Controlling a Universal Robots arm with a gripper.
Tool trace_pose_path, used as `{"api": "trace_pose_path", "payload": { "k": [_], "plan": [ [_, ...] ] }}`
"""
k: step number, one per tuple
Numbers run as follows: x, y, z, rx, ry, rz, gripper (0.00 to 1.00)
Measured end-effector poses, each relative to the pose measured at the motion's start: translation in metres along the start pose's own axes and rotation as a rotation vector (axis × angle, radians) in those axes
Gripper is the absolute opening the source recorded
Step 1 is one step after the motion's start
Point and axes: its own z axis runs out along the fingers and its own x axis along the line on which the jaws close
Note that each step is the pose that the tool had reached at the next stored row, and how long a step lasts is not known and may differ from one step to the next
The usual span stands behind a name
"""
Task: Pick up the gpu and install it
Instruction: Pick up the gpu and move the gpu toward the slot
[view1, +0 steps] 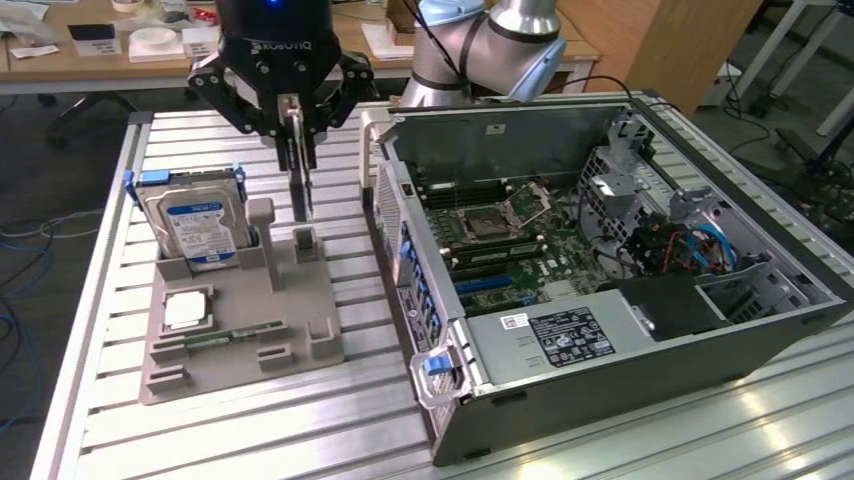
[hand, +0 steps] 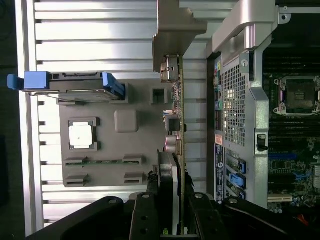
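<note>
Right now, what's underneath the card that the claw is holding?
Below the gpu, gripped on edge by the gripper, lies the grey parts tray with a small upright post. In the wrist view the card itself covers the strip of tray straight beneath it.

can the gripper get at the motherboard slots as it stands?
Probably yes. The case lies open, side panel off, nothing over the slots. The gripper, shut on the gpu, hangs above the tray beside it.
</note>
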Motion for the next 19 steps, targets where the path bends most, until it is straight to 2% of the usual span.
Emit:
{"api": "trace_pose_path", "payload": {
  "k": [4,5,19],
  "plan": [
    [0.0,0.0,0.0,0.0,0.0001,0.0,0.28],
    [0.0,0.0,0.0,-0.0496,0.0018,0.001,0.28],
    [0.0,0.0,-0.0004,-0.0496,0.0018,0.001,0.28]
  ]
}}
